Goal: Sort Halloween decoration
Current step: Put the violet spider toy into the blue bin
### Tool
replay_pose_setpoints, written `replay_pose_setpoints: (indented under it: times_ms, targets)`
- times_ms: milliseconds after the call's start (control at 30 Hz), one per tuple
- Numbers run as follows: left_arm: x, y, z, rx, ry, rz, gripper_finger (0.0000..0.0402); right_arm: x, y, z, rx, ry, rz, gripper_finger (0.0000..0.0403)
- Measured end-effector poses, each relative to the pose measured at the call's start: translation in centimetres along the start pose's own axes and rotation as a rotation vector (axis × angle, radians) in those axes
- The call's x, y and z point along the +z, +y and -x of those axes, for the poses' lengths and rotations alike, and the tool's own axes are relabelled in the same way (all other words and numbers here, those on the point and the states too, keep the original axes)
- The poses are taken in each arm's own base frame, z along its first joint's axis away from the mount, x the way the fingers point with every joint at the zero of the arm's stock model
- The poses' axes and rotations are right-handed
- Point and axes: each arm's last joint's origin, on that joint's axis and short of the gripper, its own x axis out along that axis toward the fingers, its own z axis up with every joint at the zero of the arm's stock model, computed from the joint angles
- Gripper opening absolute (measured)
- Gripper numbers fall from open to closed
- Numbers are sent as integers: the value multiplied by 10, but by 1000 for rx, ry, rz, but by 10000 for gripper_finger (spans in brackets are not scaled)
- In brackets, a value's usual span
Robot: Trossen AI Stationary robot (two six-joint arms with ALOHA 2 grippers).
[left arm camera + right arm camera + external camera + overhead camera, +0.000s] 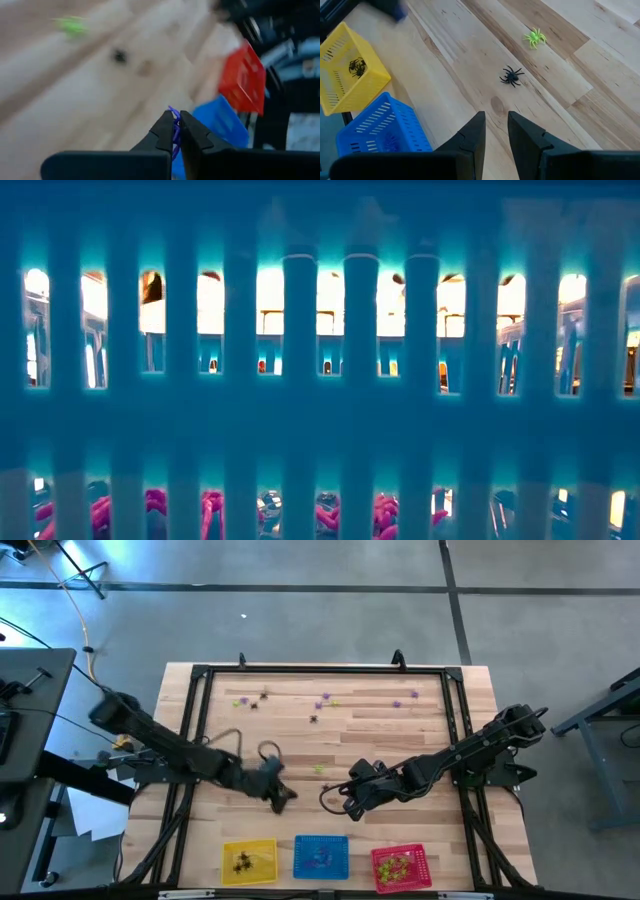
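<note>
Left wrist view shows the left gripper [176, 131] pinched on a purple spider [175, 131], seemingly just short of the blue basket [218, 117] at the bench's near edge, while the right gripper [495, 131], fingers slightly parted and empty, faces a black spider [511, 76].

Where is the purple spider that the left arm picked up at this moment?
The purple spider is pinched between the shut fingers of the left gripper, above the middle of the table, behind the blue basket in the high view.
</note>
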Motion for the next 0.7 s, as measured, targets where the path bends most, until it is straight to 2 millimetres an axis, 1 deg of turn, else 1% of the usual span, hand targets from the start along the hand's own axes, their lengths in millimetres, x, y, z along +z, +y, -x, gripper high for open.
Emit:
replay_pose_setpoints:
  times_ms: [167, 267, 367, 533, 700]
  targets:
    - [-12, -54, -19, -55, 82, -155, 1, 0, 0, 0, 0, 0, 0, 79]
    - [-21, -79, -24, -55, 121, -198, 1, 0, 0, 0, -1, 0, 0, 79]
    - [-32, -99, -30, -76, 142, -220, 1, 0, 0, 0, 0, 0, 0, 79]
    - [-51, -121, -43, -100, 170, -250, 3, 0, 0, 0, 1, 0, -1, 79]
    - [-66, -120, -56, -51, 226, -364, 9, 0, 0, 0, 1, -1, -1, 79]
